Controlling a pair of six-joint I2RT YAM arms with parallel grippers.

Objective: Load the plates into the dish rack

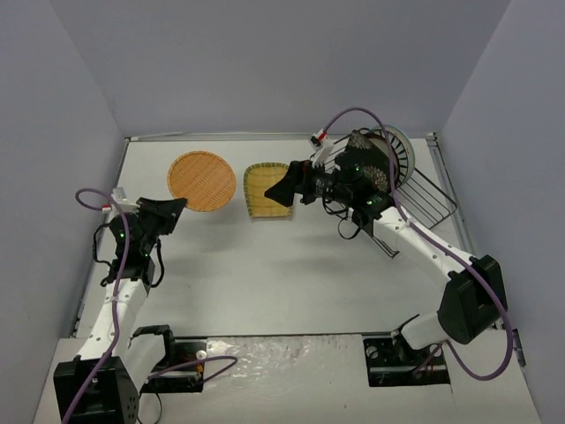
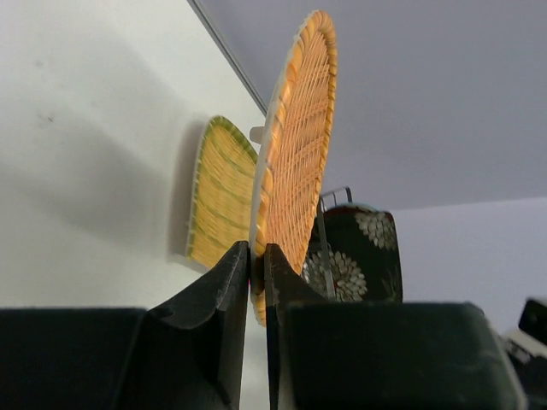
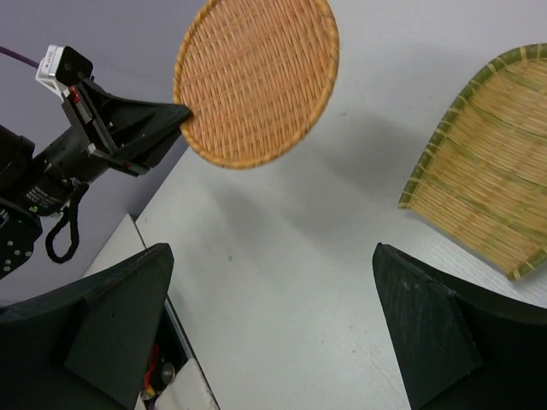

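Observation:
My left gripper point(image 1: 179, 205) point(image 2: 256, 253) is shut on the near rim of the orange round plate point(image 1: 201, 180) point(image 2: 296, 154) point(image 3: 256, 81), which hangs above the table and casts a shadow there. The yellow square plate point(image 1: 265, 190) point(image 2: 218, 196) point(image 3: 487, 184) lies on the table to its right. My right gripper point(image 1: 284, 187) point(image 3: 272, 252) hovers open over the table by the yellow plate's right side, with nothing between its fingers. The dish rack point(image 1: 422, 196) stands at the back right with plates upright in it, among them the black floral plate point(image 1: 365, 164) point(image 2: 355, 256).
The right arm point(image 1: 415, 243) reaches across in front of the rack. Grey walls close in the table on the left, back and right. The arm bases and purple cables point(image 1: 190, 367) sit along the near edge.

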